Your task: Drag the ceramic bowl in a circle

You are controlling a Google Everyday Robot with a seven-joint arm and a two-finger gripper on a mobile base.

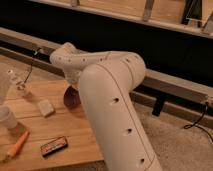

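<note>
The ceramic bowl [71,98], dark maroon and glossy, hangs from my gripper above the wooden table [75,145] near its far right side. Only its left part shows, because my white arm [107,90] reaches down over it. The arm's wrist [67,62] bends above the bowl. My gripper is hidden behind the arm, down at the bowl, and it is shut. Where it grips the bowl cannot be seen.
A pale square block [46,107] lies just left of the bowl. A white cup [6,117], a clear bottle [19,85], an orange stick [17,145] and a dark snack bar [54,145] are also on the table. The table's right edge is close to the bowl.
</note>
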